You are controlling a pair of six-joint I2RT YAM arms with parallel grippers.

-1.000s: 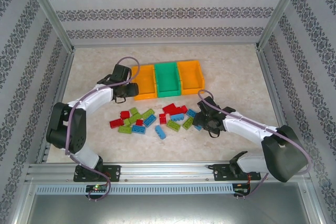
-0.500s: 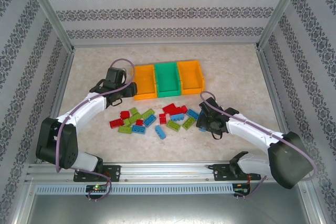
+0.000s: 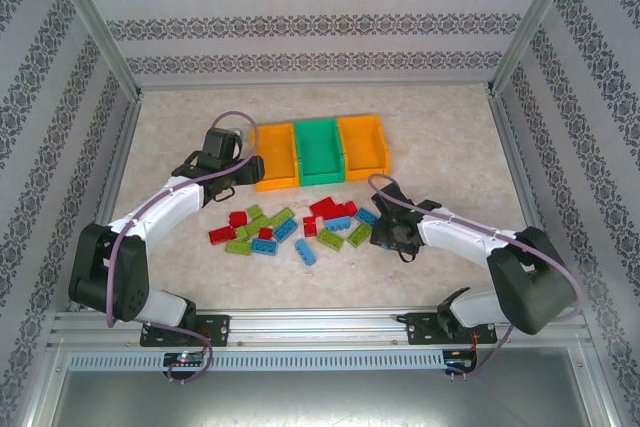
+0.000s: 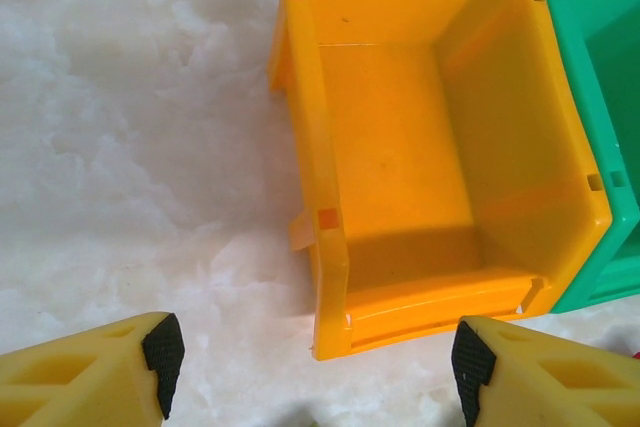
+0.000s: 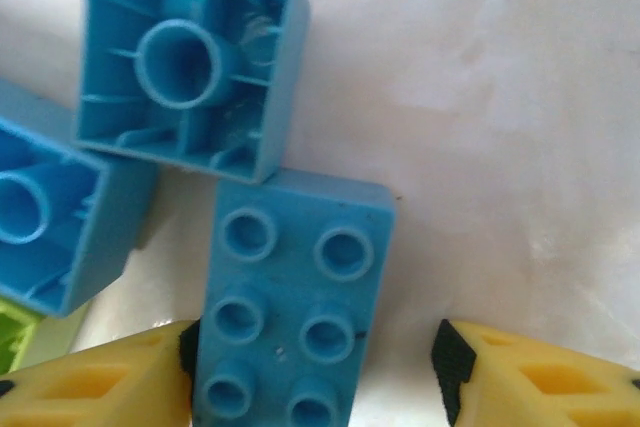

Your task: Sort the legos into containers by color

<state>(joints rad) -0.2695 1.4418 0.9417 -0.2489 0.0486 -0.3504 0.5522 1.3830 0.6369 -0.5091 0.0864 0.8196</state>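
The marbled counter [image 3: 440,137] carries the containers [image 3: 320,152] in a row at its far middle: two orange bins flanking a green one. The legos [image 3: 290,227], red, blue and lime, are scattered just in front of them, so the sorting is judged barely begun.

The left pincer [image 4: 312,357] is held wide and empty over the near end of the left orange bin [image 4: 400,177], whose inside is seen bare.

The right pincer [image 5: 315,362] is set astride a blue brick [image 5: 295,317] lying studs-up at the pile's right edge. One finger is at the brick's side and a gap is left at the other, so nothing is gripped yet.

A pick is judged in hand. Next, the jaws must be closed across the brick's width and the brick lifted clear of the upturned blue brick [image 5: 190,67] touching its far end.
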